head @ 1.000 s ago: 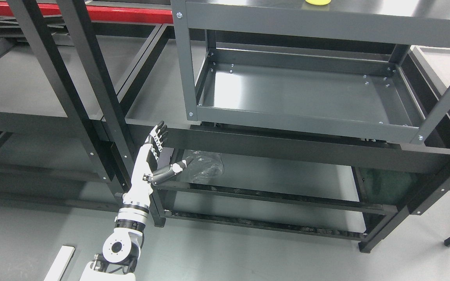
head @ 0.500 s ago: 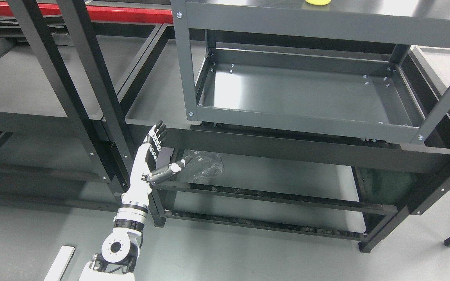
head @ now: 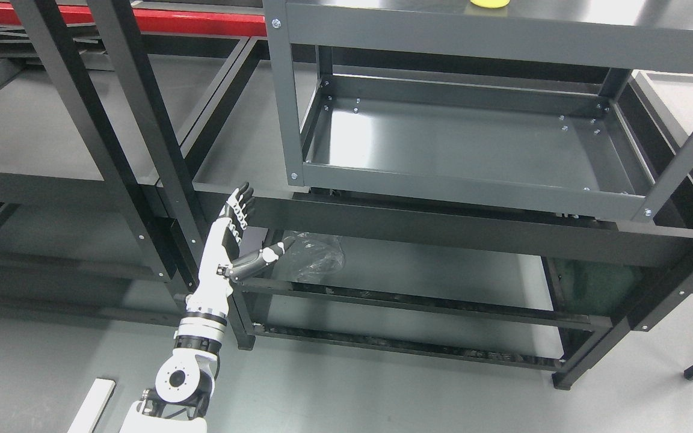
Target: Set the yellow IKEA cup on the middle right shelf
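Rising slightly, left hand (head: 230,240), fingers spread

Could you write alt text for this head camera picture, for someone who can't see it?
The left robot hand, open and holding nothing, reaches up before dark metal shelving. A yellow cup peeks in at the top edge on a grey shelf unit.

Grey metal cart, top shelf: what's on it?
On the grey metal cart's top shelf, only the bottom of a yellow object shows at the frame edge. The rest is cropped, so whether it's the cup is unclear.
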You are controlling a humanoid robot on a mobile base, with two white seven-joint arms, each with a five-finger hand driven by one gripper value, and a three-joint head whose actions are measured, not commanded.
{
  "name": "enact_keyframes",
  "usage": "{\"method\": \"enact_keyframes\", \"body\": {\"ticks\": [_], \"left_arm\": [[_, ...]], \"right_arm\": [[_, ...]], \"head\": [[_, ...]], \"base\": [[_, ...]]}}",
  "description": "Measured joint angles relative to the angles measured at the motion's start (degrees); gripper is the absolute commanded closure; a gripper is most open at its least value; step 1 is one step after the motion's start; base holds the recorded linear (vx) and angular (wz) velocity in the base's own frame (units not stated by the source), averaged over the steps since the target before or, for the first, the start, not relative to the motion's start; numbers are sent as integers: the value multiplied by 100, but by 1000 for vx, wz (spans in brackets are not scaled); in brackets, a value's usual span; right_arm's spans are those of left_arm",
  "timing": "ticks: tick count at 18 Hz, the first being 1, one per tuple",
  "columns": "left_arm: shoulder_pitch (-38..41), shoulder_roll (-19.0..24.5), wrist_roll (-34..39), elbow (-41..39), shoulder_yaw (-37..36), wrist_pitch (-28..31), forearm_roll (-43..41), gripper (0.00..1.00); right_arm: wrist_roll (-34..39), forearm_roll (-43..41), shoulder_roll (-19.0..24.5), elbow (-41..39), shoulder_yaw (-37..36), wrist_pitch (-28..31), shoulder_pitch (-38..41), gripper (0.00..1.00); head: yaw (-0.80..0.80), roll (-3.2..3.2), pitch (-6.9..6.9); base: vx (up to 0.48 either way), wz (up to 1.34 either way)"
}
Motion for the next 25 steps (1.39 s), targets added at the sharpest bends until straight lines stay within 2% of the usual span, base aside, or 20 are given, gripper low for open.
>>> {"method": "enact_keyframes", "body": {"ticks": [14, 25], "left_arm": [[22, 0, -1, -39, -23, 29, 0, 1], [255, 0, -1, -62, 53, -172, 0, 1]], "right_arm": [[0, 0, 0, 0, 0, 0, 0, 1], [0, 0, 0, 0, 0, 0, 0, 1]], "head": [[0, 0, 0], [0, 0, 0]], "base": [[0, 0], [0, 0]]}}
